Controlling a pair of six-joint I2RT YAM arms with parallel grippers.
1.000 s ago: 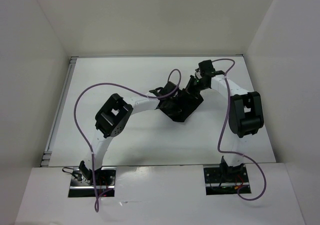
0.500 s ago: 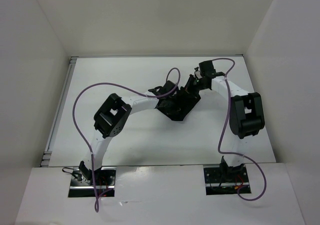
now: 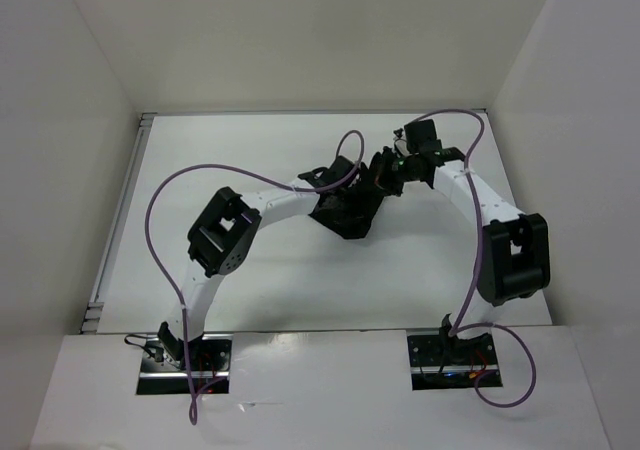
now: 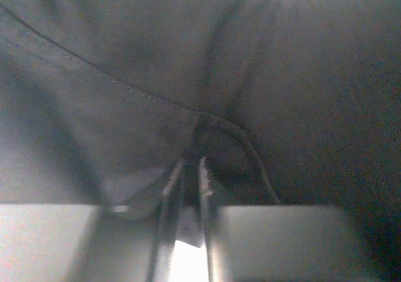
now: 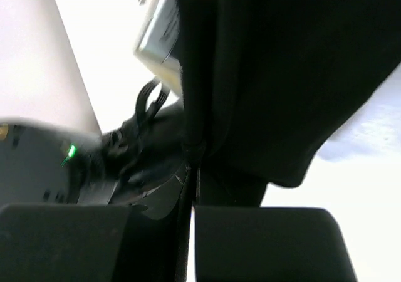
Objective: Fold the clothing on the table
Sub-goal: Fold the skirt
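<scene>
The black clothing [image 3: 349, 218] lies bunched in the middle of the white table [image 3: 230, 150], with its upper part lifted between the two grippers. My left gripper [image 3: 352, 184] reaches in from the left. In the left wrist view its jaws [image 4: 188, 164] stand a narrow slit apart with a seamed fold of the clothing [image 4: 125, 62] between the tips. My right gripper [image 3: 386, 168] comes from the right and is shut on an edge of the clothing [image 5: 294, 75], which hangs from its tips [image 5: 191, 160].
Purple cables [image 3: 170, 195] loop over both arms. A metal edge strip [image 3: 122, 220] runs along the table's left side, and white walls enclose the table. The right arm's elbow [image 3: 512, 258] hangs near the right wall. The left arm's white link [image 5: 164, 25] shows close by in the right wrist view.
The right arm's elbow has swung out to the right and toward the near edge. The right gripper and the lifted part of the clothing have risen slightly.
</scene>
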